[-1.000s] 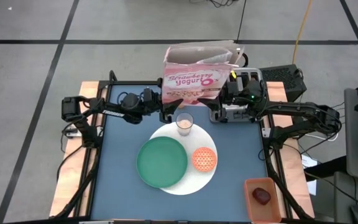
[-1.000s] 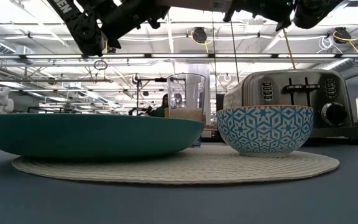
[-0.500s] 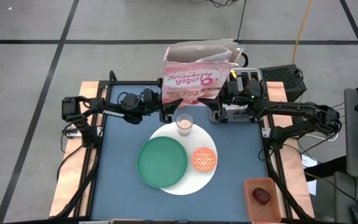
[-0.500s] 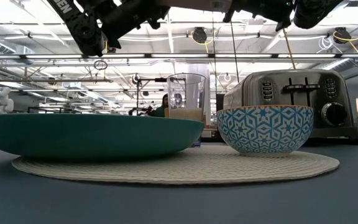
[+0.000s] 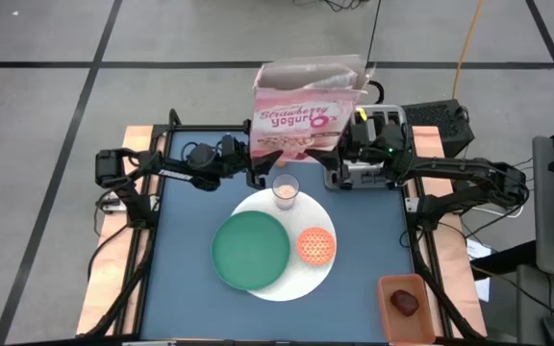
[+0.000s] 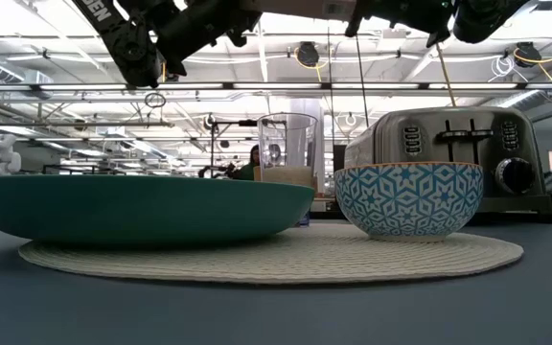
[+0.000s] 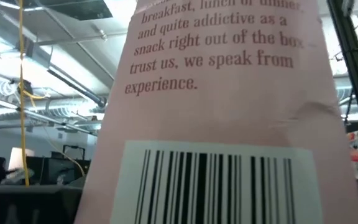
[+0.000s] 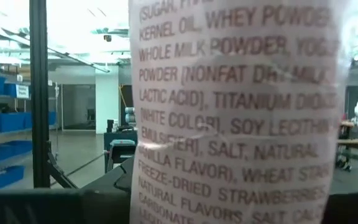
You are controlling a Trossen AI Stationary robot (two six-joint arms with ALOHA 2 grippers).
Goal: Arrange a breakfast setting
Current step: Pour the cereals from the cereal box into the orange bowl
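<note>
A pink cereal bag [image 5: 296, 120] is held up above the table's far middle between my two grippers. My left gripper [image 5: 255, 163] is at its lower left and my right gripper [image 5: 339, 154] at its lower right. The bag's side panels fill the left wrist view [image 7: 222, 124] and the right wrist view [image 8: 235, 124]. Below it, a glass of milk [image 5: 286, 190], a green plate [image 5: 250, 250] and a small orange bowl [image 5: 316, 245] sit on the large white placemat [image 5: 287, 288]. The spoon and the orange cup are out of view. My left gripper holds the bag at its lower left part [image 5: 261, 154], coming level from the table's left; the fingers show in front of the bag. The bag stands upright, clear of the table. My right gripper holds the bag's lower right part [image 5: 333, 146], coming level from the table's right; its fingers show too.
A silver toaster [image 6: 458, 158] stands at the far right, under my right arm. An orange container [image 5: 407, 306] holding a red thing sits on the table's near right corner. Bare blue table top lies at the near left.
The bag's open top has shifted a little toward the table's far edge. Both grippers have kept their places.
</note>
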